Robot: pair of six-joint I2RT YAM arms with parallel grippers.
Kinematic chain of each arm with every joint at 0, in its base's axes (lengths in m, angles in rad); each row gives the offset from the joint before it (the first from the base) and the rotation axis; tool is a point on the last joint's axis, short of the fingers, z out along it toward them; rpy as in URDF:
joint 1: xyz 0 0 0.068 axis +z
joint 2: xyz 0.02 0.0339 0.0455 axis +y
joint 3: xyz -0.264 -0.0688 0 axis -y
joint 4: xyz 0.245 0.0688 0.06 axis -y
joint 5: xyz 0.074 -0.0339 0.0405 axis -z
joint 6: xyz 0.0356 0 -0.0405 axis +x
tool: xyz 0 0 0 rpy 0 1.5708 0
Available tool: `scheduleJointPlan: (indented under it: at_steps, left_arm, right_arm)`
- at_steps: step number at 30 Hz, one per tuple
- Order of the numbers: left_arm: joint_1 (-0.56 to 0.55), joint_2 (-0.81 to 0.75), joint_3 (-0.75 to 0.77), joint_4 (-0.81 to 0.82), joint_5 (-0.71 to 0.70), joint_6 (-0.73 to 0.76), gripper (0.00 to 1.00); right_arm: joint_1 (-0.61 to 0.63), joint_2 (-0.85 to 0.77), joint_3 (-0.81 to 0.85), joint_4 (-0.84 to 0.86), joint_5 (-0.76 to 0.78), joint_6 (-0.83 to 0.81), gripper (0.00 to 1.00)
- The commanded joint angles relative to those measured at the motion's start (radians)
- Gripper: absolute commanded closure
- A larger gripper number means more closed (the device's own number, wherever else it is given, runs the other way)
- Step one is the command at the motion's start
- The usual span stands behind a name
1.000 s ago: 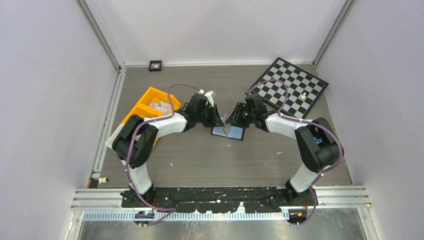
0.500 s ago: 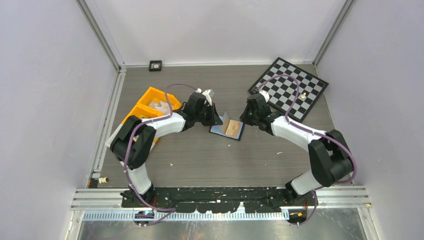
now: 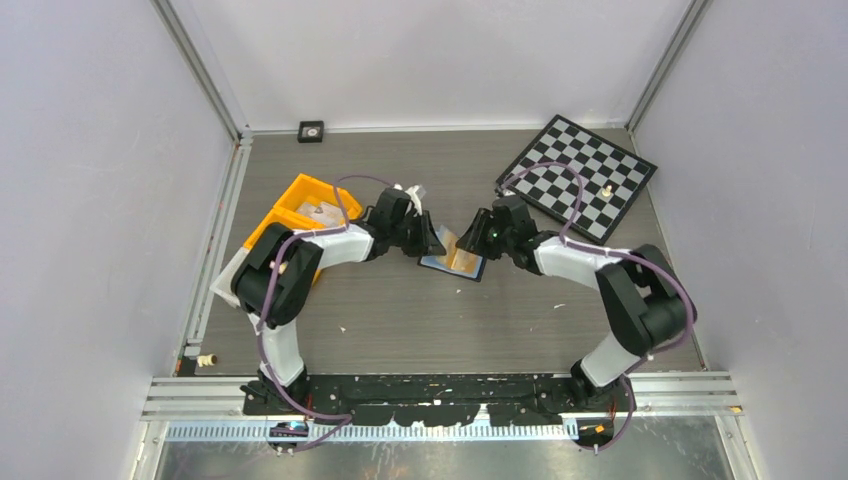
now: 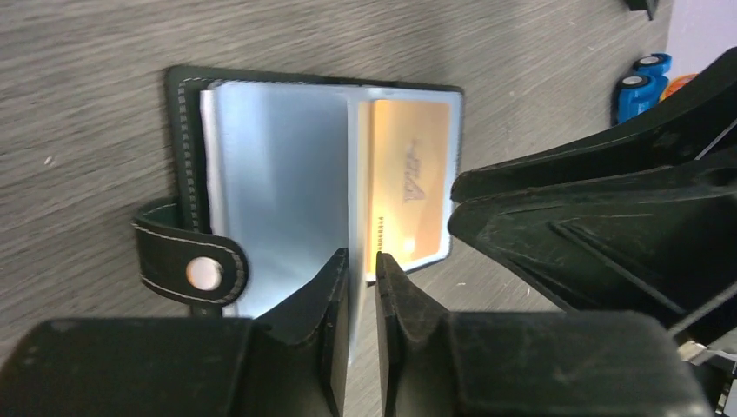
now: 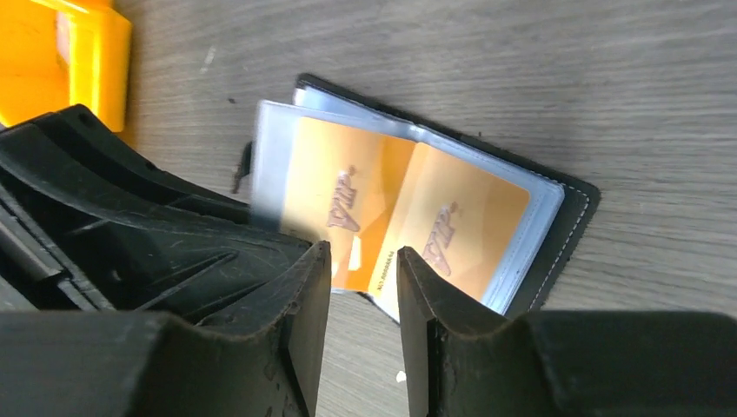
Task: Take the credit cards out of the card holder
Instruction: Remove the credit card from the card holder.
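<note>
Lying open on the grey tabletop (image 3: 400, 310) between the 2 arms, the card holder (image 3: 478, 271) was seen near the middle, with its black stitched cover flat and its clear sleeves turned upward. In the left wrist view the card holder (image 4: 187, 104) was shown with pale grey-blue sleeves on one side and the orange-tan credit card (image 4: 410, 191) tucked in a sleeve on the other; a black strap (image 4: 169, 261) with a pale snap was folded out beside it. The left end effector (image 3: 432, 244) was clenched at the holder's left edge: its 2 fingers (image 4: 335, 291) were pressed almost together around 1 thin clear sleeve leaf that stood upright between them. The right end effector (image 3: 466, 240) was held over the opposite side, its tips just at the edge of the orange-tan credit card (image 5: 461, 234). Its fingers (image 5: 304, 295) were narrowly parted, and nothing was seen between them. In the right wrist view orange-tan faces were seen on both sides of a crease; whether the second was another card or a reflection in the glossy leaf could not be told. The card had not been drawn from its sleeve. An orange bin (image 3: 300, 205) was set left of the arms and a chessboard (image 3: 583, 172) at the far right.
</note>
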Motion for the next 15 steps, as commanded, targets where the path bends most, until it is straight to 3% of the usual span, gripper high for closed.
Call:
scheduleJointPlan:
  at_steps: [1,3,4,6,11,15]
  left_arm:
    - [0.031,0.055,0.041,0.020,0.067,-0.040,0.80]
    - [0.040,0.067,0.041,0.026,0.080,-0.049,0.82]
    - [0.050,0.076,0.033,0.053,0.100,-0.067,0.91]
    - [0.061,0.078,0.016,0.097,0.128,-0.093,0.99]
    - [0.113,0.079,-0.073,0.327,0.227,-0.240,1.00]
    - [0.127,0.073,-0.095,0.371,0.249,-0.278,1.00]
  right_arm:
    - [-0.033,0.103,0.040,0.095,-0.160,0.071,0.63]
    - [-0.044,0.134,0.047,0.102,-0.184,0.086,0.64]
    - [-0.047,0.144,0.048,0.105,-0.188,0.092,0.65]
    - [-0.050,0.141,0.043,0.110,-0.188,0.097,0.62]
    - [-0.068,0.117,-0.002,0.192,-0.224,0.138,0.55]
    - [-0.086,0.118,-0.021,0.243,-0.263,0.173,0.54]
